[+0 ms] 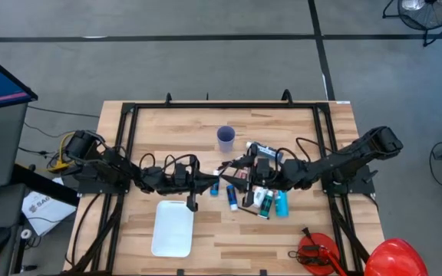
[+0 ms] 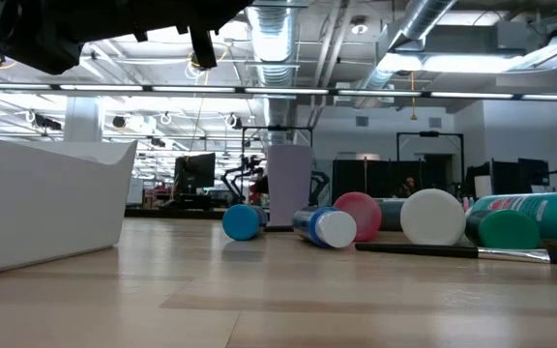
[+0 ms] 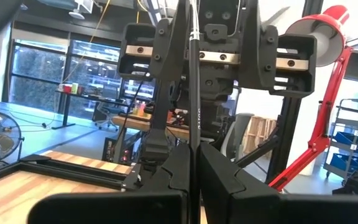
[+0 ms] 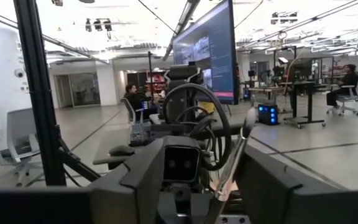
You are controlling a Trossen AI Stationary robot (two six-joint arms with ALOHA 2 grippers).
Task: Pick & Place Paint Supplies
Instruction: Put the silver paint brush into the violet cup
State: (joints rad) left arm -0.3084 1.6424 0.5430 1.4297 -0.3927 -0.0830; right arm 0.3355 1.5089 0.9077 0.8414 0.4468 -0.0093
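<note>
Wooden slatted table (image 1: 298, 130) in black frame, grey floor around; open workshop with monitors behind.

Left gripper (image 1: 192, 201): over table centre-left, just above far edge of white tray (image 1: 172, 228); jaws together, clamped on thin dark-handled brush (image 3: 193, 93) standing between the fingers (image 3: 166, 171).

Right gripper (image 1: 240, 170): facing it across the centre, near the bottle cluster; the silver bristle end of the same brush (image 4: 235, 155) rising between its fingers, jaws partly apart, grip on it not certain.

Paint supplies, lying on the table right of centre: dark blue bottle (image 1: 231, 196), teal bottle (image 1: 267, 202), light blue bottle (image 1: 282, 204), small blue bottle (image 1: 214, 186); from table level also a red bottle (image 2: 358, 215), a white cap (image 2: 432, 217), a loose brush (image 2: 453, 250) in front.

Lilac cup (image 1: 225, 138): upright, towards far edge.

Red helmet-like item (image 1: 394, 257): off the table's near right corner.
</note>
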